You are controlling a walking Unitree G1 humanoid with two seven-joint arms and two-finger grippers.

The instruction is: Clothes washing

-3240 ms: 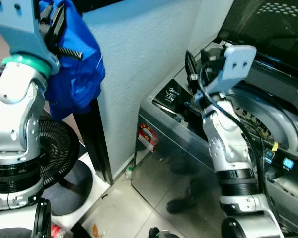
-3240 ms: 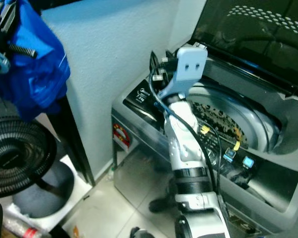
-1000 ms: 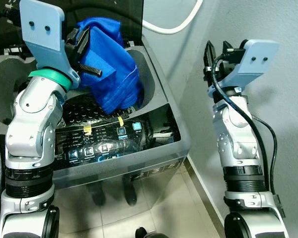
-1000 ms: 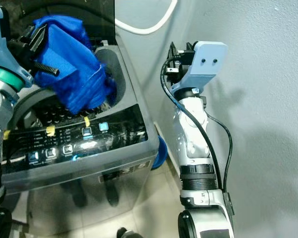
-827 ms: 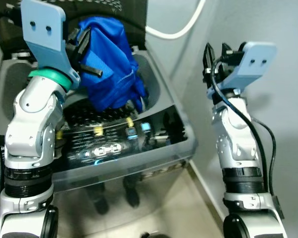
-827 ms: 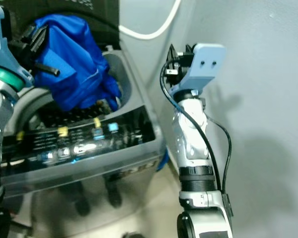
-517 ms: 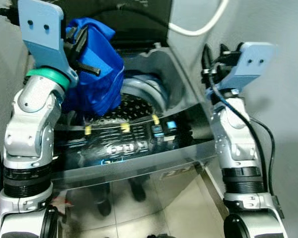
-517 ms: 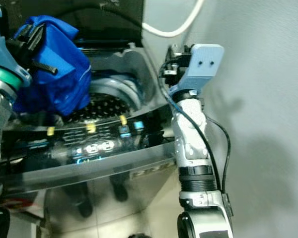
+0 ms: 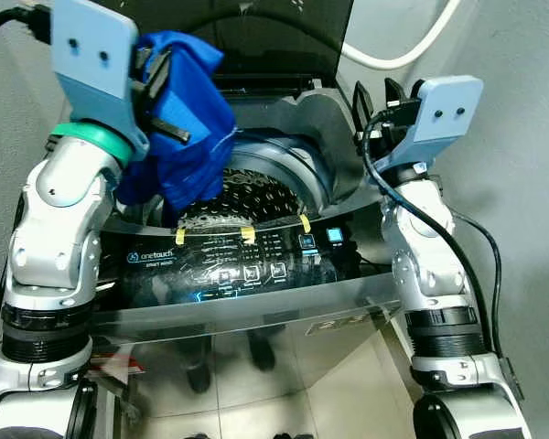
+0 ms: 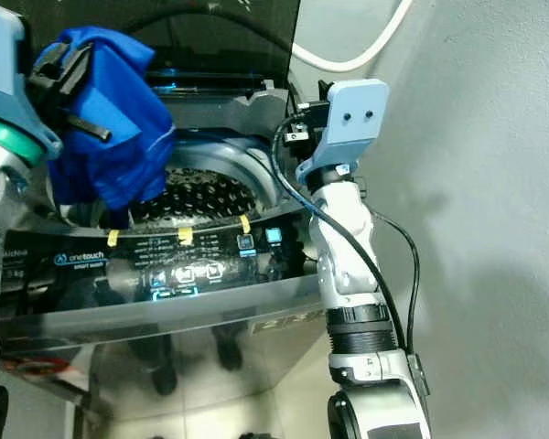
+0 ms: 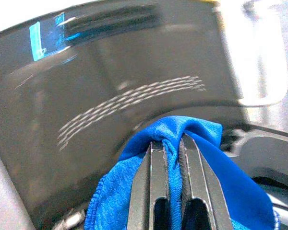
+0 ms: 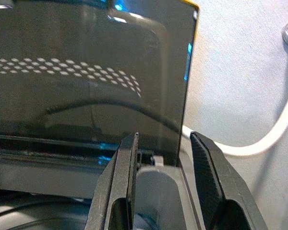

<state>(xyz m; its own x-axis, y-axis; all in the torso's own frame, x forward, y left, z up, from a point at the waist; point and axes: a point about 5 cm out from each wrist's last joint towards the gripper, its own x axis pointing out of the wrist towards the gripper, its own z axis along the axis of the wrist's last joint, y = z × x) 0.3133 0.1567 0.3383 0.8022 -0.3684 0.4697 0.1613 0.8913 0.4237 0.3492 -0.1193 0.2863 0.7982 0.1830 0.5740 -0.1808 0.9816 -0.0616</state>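
A blue garment (image 9: 190, 128) hangs bunched from my left gripper (image 9: 160, 69), which is shut on it above the left side of the open top-loading washing machine (image 9: 256, 274). In the left wrist view the black fingers (image 11: 153, 163) pinch a fold of the blue garment (image 11: 192, 129). The perforated steel drum (image 9: 256, 197) lies below and to the right of the cloth. My right gripper (image 9: 373, 101) is held up at the machine's right rear corner, open with nothing between its fingers (image 12: 127, 158).
The dark lid (image 9: 284, 41) stands raised behind the drum. A lit control panel (image 9: 238, 270) runs along the machine's front. A white hose (image 9: 403, 55) curves on the grey wall at the back right. Tiled floor (image 9: 284, 412) lies below.
The camera has swung so the machine now sits centred before me. My left gripper still holds the blue garment; the right gripper now sits close to the machine's right rear corner.
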